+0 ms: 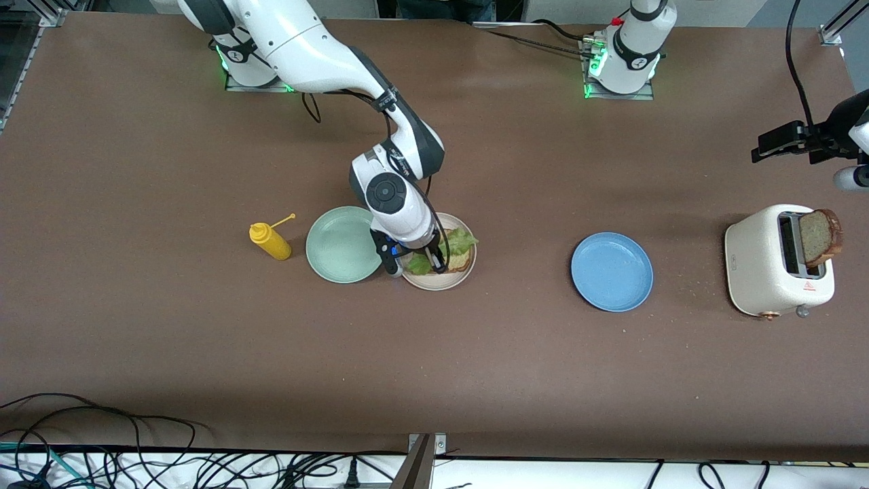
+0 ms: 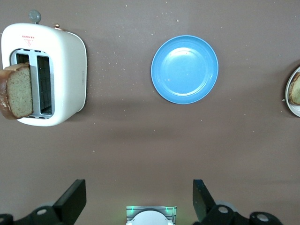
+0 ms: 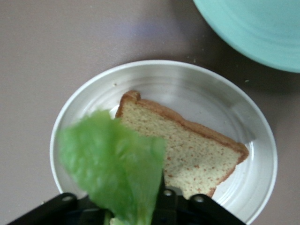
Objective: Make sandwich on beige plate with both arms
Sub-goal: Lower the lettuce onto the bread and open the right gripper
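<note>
Front view, right arm: the right hand is lowered over the beige plate, where a bread slice lies with a lettuce leaf draped on it.
Front view, plates: a mint-green plate sits just beside the beige one, toward the right arm's end of the desk; a yellow bottle stands further that way.
Front view, left arm: the left hand is held waiting above the toaster, from which a second bread slice sticks up; a blue plate lies between toaster and beige plate.
Left wrist view: the left hand's fingers are seen spread wide with nothing between them, high over the desk.
Right wrist view: the leaf hangs at the right hand's fingertips (it is blurred), over the slice on the plate; how far the fingers are parted, and whether the leaf is gripped, cannot be told.
Step in hand: the lettuce is judged as being laid on the lower slice.
Next move: the leaf is to be left flat on the bread and the right hand lifted clear; then the toaster slice is to be fetched by the left hand and set on top.
</note>
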### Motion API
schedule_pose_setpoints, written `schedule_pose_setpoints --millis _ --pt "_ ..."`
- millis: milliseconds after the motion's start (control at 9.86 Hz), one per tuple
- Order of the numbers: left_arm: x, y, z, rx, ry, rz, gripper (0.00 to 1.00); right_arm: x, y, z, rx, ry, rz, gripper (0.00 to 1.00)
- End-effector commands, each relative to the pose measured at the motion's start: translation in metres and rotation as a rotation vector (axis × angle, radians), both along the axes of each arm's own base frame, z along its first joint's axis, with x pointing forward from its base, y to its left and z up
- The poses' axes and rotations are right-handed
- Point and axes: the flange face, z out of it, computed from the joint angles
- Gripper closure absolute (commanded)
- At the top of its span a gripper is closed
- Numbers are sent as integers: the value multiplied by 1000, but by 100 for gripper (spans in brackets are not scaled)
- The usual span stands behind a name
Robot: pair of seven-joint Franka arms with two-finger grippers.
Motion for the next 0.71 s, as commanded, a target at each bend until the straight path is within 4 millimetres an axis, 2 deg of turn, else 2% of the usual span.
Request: schedule_pose_setpoints --millis 0,304,609 --pt "1 -2 6 34 -4 -21 0 12 -4 16 -14 -22 17 0" --pt "4 -2 2 37 1 -23 0 23 -21 47 -50 -17 54 0" --pt "4 -2 2 58 2 -27 0 41 -53 84 -87 45 192 0"
